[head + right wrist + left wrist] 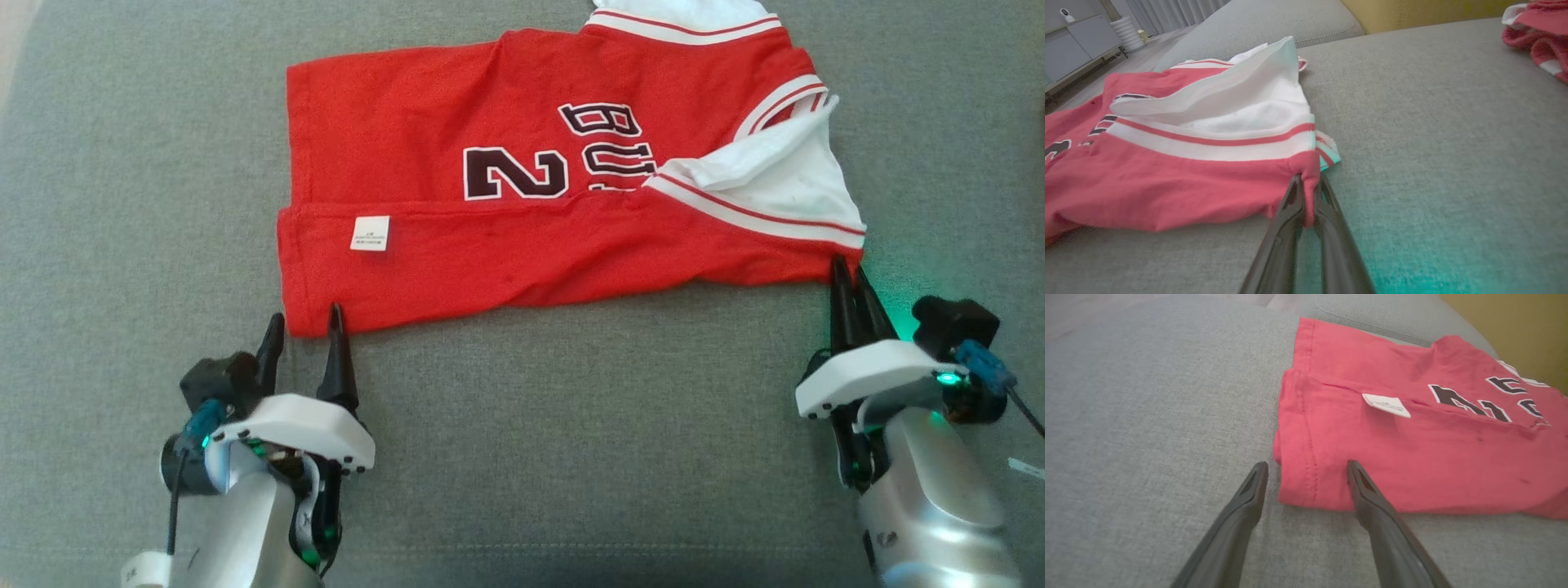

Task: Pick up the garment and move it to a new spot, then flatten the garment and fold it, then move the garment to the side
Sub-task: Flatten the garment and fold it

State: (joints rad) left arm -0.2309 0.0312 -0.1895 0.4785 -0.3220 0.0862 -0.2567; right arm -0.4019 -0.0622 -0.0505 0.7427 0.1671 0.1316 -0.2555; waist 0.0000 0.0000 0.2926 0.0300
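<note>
1. Right gripper (1308,185): fingers clamped together on the near corner of the red jersey (457,261), at the white-trimmed armhole end.
2. Left gripper (306,317): fingers apart, straddling the near hem corner.
3. Jersey lies partly folded, flat on the grey cushion (571,425).

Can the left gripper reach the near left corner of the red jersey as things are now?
Probably yes. The left gripper is open, its fingers stand on either side of the corner hem of the red jersey, and nothing lies between.
</note>
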